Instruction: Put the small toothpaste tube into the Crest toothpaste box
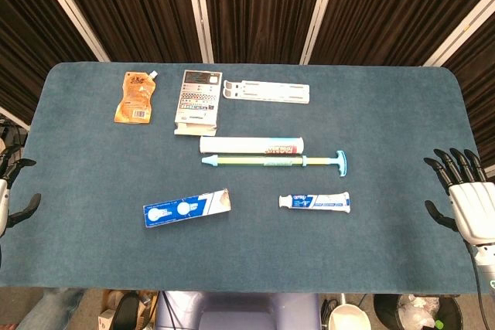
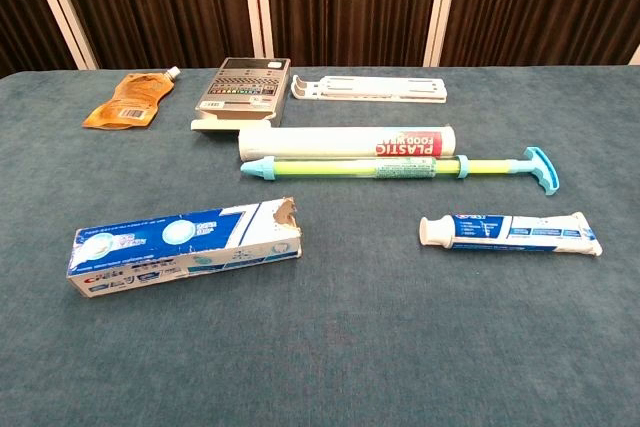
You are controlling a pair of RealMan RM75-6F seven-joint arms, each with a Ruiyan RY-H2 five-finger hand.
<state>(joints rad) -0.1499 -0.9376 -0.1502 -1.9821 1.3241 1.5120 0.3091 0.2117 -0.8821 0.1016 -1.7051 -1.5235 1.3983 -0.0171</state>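
Note:
The small white and blue toothpaste tube point(image 1: 315, 202) point(image 2: 512, 232) lies flat on the blue table, cap to the left. The blue Crest box point(image 1: 186, 207) point(image 2: 185, 247) lies to its left, its torn open end facing right toward the tube. My left hand point(image 1: 9, 183) hangs at the table's left edge, fingers spread and holding nothing. My right hand point(image 1: 462, 191) hovers at the right edge, fingers apart and empty. Neither hand shows in the chest view.
Behind the tube lie a white plastic food wrap box point(image 1: 251, 144) point(image 2: 347, 142) and a teal-handled syringe-like pump point(image 1: 274, 161) point(image 2: 400, 167). Further back are an orange pouch point(image 1: 137, 97), a calculator-like box point(image 1: 196, 101) and a white plastic rack point(image 1: 266, 91).

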